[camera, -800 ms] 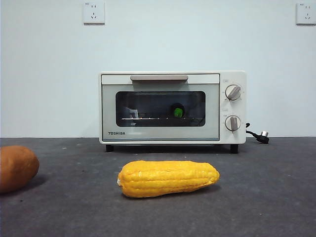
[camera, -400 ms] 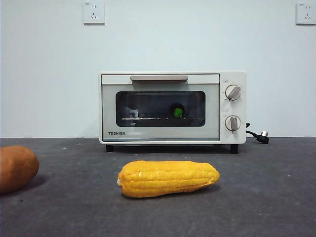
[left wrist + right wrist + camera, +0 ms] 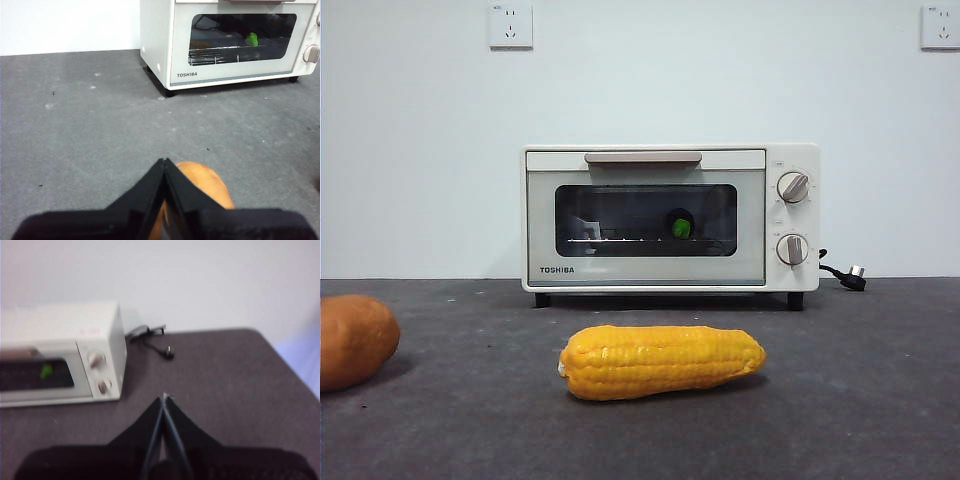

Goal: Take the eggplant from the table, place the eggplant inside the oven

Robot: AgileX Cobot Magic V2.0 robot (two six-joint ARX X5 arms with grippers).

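Purple eggplant [image 3: 679,226], green cap facing the glass, sits on the rack inside the closed oven [image 3: 669,217]. Left gripper [image 3: 164,162] is pressed together, empty, above the potato [image 3: 205,182]; right gripper [image 3: 163,398] likewise pressed together and empty over the table [image 3: 225,375].

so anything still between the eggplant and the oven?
No. The eggplant already sits on the rack inside the oven, green cap visible through the shut glass door. Left gripper and right gripper are both away from it, jaws shut.
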